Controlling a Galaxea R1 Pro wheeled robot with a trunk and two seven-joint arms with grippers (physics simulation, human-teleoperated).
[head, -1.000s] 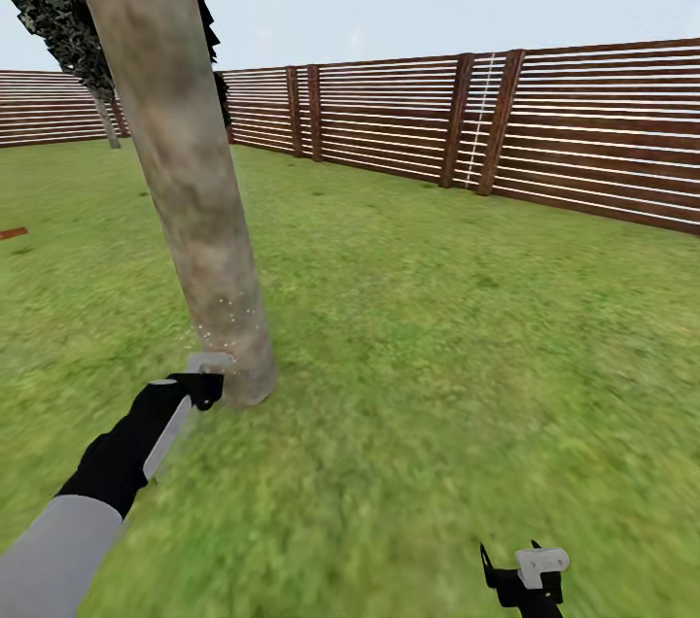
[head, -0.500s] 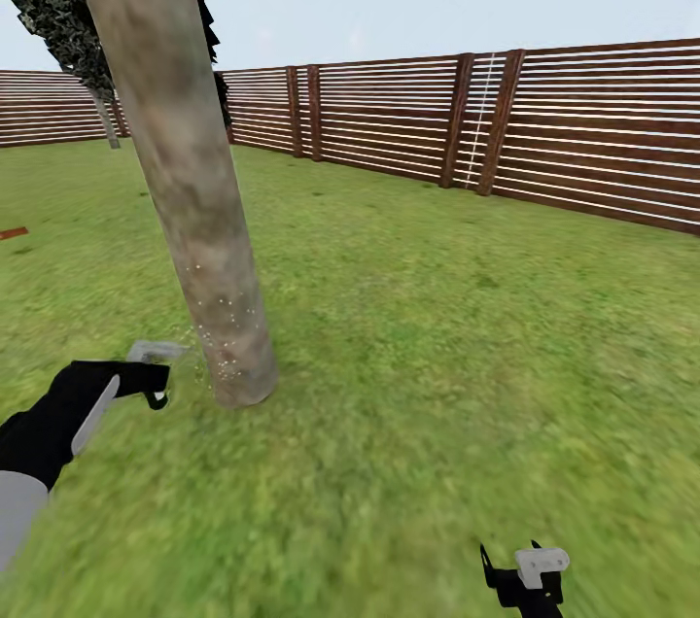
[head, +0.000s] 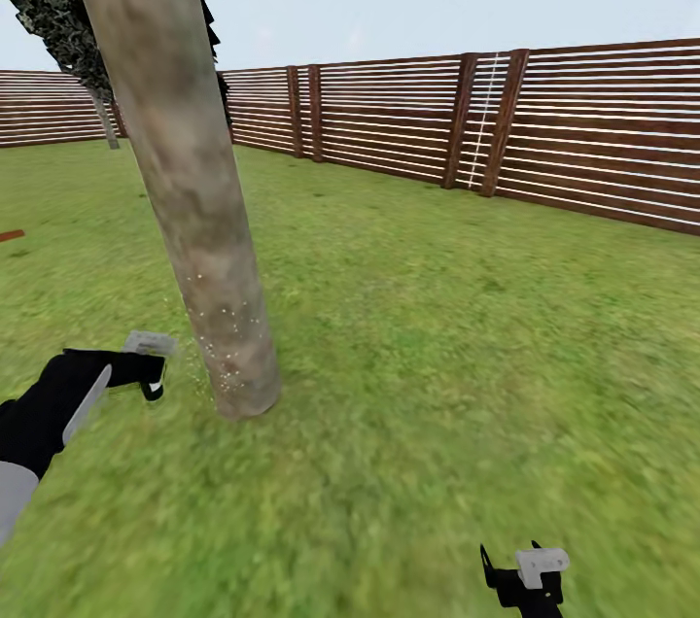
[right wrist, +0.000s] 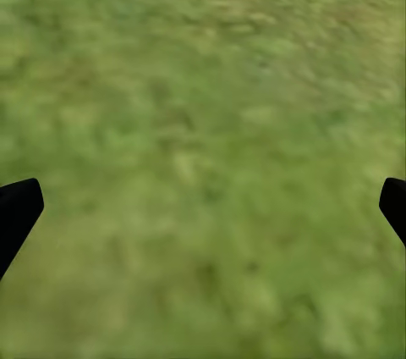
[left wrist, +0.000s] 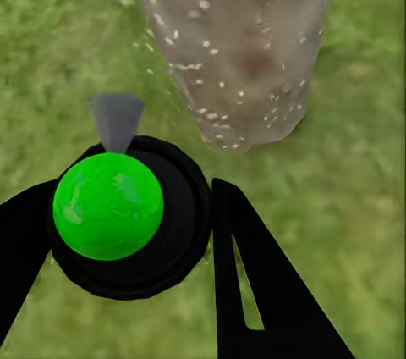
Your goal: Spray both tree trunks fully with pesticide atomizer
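No text, label, brand, number or sign could be read anywhere, neither on the tree trunk [head: 185,181], the fence [head: 544,127] nor the green-capped atomizer [left wrist: 108,205].

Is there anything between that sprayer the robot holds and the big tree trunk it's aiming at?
Nothing visible. The atomizer, gripped by the left gripper, points at the tree trunk with bare grass and floating white droplets between them.

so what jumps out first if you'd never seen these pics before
The thick mottled tree trunk rises from the grass at the head view's left, its lower part flecked with pale spray droplets. Just beside its base, the left gripper clasps a black atomizer with a bright green cap. A brown slatted fence closes off the lawn behind.
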